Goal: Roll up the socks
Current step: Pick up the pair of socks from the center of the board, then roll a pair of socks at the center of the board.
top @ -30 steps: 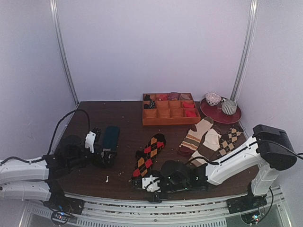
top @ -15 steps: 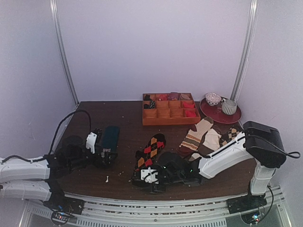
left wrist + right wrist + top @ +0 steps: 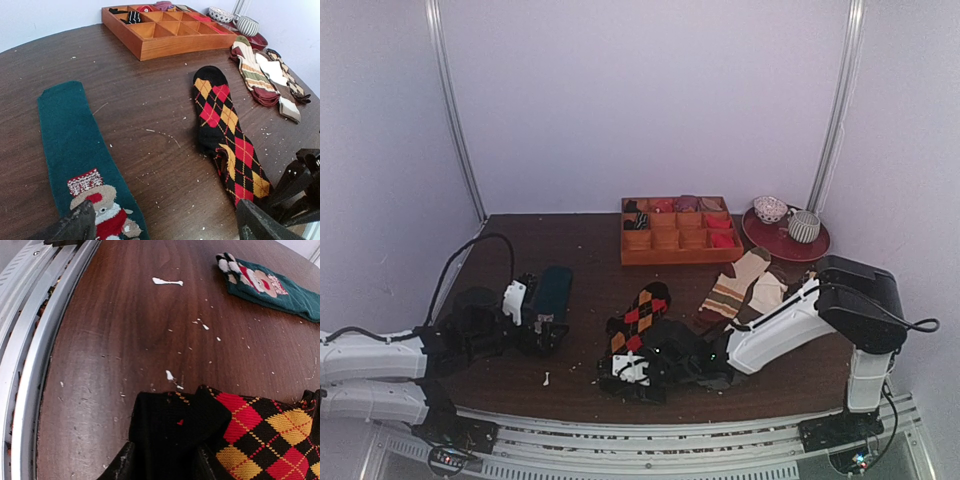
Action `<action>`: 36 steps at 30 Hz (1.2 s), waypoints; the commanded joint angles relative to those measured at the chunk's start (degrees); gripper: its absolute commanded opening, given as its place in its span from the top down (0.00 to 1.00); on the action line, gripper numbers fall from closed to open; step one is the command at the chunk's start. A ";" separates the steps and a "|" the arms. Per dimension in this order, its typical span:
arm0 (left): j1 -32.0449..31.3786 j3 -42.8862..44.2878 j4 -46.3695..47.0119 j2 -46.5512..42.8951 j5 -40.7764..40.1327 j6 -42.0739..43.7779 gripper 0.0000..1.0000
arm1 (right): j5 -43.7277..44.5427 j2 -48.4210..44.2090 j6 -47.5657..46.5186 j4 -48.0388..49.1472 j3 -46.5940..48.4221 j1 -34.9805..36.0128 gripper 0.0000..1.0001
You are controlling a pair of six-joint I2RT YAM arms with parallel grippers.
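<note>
Jaws of the right gripper are standing narrow and pinching the black cuff of the socks, which is bunching up between the fingers in the right wrist view; jaws of the left gripper are gaping wide and holding nothing, hanging low over the figure end of the teal sock; I am reading the socks as lying lengthwise on the table, toe pointing toward the wooden tray and cuff nearest the table's near edge, where the right gripper is working; whether two layers are lying stacked I cannot tell; the striped and brown socks are lying well apart to the right, and I am leaving them out of the job; I am judging the knit to be light, soft and limp, with no stiffness to carry a fold on its own, so any loose turn is likely to sag open; I am judging the folded cuff edge, taken through its full thickness, to be the best hold, since a pinch on a single layer is liable to peel that layer away from the rest
</note>
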 commanded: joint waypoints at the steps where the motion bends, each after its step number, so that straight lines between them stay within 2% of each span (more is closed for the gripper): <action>1: -0.08 1.43 2.46 -0.40 -0.26 0.31 0.03 | 2.28 1.20 4.85 -3.66 0.44 -1.66 0.65; 3: -0.13 1.52 2.82 -0.03 0.23 0.55 0.03 | -0.97 1.78 6.99 -6.61 1.66 -2.69 0.72; 8: -0.13 1.29 4.79 0.63 3.64 1.77 0.08 | -17.34 4.61 18.03 -12.34 6.63 -8.85 0.87; 12: -0.34 -0.95 9.92 -0.05 10.57 2.07 0.14 | -31.83 7.24 30.85 -10.44 7.08 -14.02 0.89; 16: -2.00 -3.77 15.84 -0.22 12.51 1.33 0.17 | -37.07 9.31 44.00 -6.99 5.71 -17.26 0.89; 19: -4.74 -6.13 19.88 1.74 13.56 2.62 0.18 | -38.67 10.16 51.43 -1.75 3.57 -18.08 0.89; 24: -11.76 -3.70 23.07 11.37 11.29 6.71 0.19 | -42.54 12.39 60.52 4.19 2.58 -18.59 0.89; 33: -14.14 4.28 28.47 28.18 13.05 13.09 0.22 | -40.83 11.78 57.42 -3.88 3.20 -19.09 0.89; 36: -14.14 6.33 29.72 32.12 15.77 15.66 0.32 | -40.13 11.28 56.16 -5.81 3.21 -19.17 0.89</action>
